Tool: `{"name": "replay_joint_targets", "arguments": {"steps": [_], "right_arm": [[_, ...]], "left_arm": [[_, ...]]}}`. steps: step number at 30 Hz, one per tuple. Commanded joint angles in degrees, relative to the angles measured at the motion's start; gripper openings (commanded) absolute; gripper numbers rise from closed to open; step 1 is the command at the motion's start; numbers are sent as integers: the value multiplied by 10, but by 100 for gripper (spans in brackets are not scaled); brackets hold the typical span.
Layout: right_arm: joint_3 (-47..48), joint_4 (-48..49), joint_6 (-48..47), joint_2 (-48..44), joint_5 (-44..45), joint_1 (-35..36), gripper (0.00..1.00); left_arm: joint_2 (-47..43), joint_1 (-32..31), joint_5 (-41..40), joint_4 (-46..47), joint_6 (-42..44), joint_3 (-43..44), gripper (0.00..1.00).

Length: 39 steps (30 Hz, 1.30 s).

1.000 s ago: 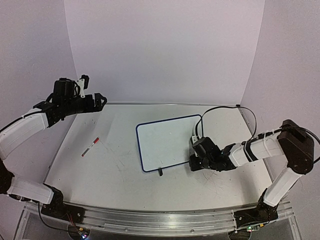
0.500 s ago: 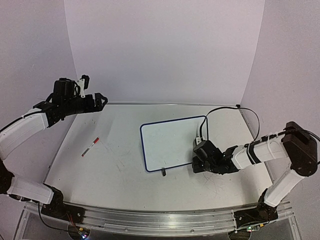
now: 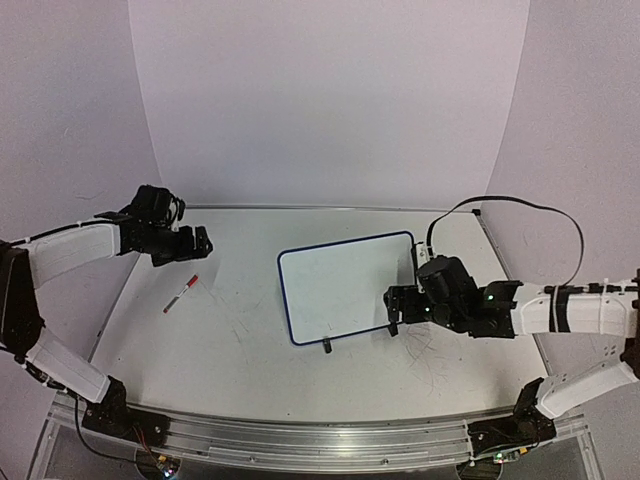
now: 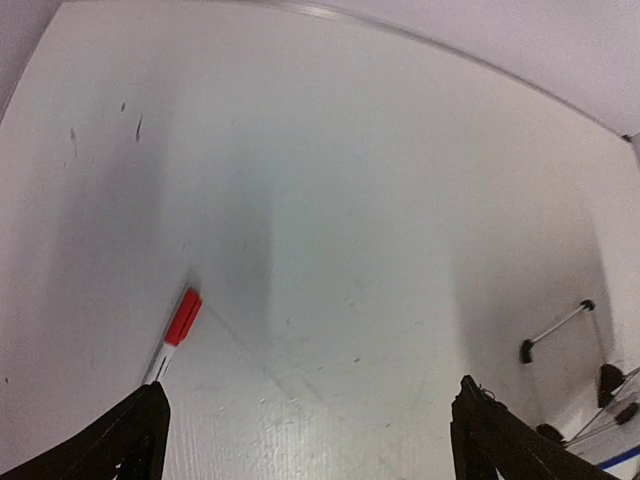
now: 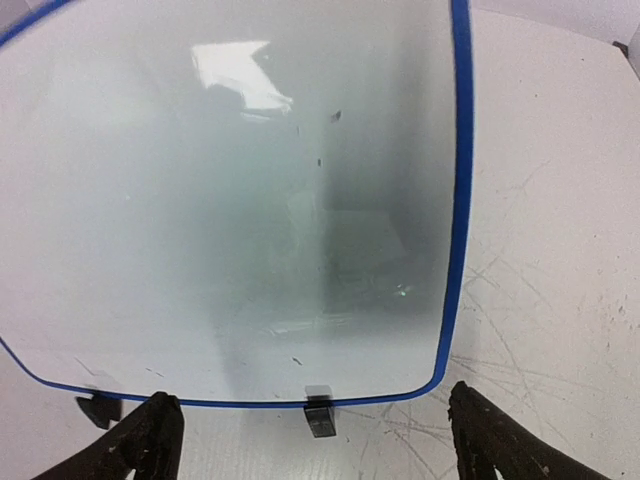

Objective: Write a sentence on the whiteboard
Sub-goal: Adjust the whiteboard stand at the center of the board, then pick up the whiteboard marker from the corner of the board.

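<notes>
The big white table (image 3: 250, 370) has lots of grey scratches on it.

The left claw (image 3: 200, 243) is over the left side of the table. Its two fingers are spread wide and hold nothing. The right claw (image 3: 393, 310) is low, just by the near right corner of the board. Its fingers are spread wide too, and nothing is between them.

The whiteboard (image 3: 340, 285) stands at a slant on the table, in the middle and a little to the right. It is turned a bit crooked. It has a thin blue rim, and its face is plain white.

A marker (image 3: 181, 293) with a red cap lies on the left side of the table, near the left claw.

Two small black clip feet (image 5: 318, 412) stick out from one edge of the board.
</notes>
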Motion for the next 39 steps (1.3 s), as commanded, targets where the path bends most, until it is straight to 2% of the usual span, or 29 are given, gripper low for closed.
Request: {"name": "replay_joint_targets", "arguments": {"steps": [1,8,13,18,24,30,39], "right_arm": [[31,-27,-47,-60,-26,3,95],[83,-40,-104,-109,-40,3,98],[67,-2,-127,-151,-30,3,98],[61,20,-108,-166,-18,3,98],[58,14,-119,-182,-64,3,98],[59,23,-112,-197,-67,2,98],[62,23,-82,-212,-76,3,98]], "left_arm": [[43,32,-43,-88,-7,-11,99],[130,90,-31,-119,47,15,98],[203,100,30,-119,91,55,86],[253,100,31,-120,120,98,79],[286,99,-20,-127,131,109,54],[285,93,-13,-125,128,111,31],[256,81,-7,-126,128,85,12]]}}
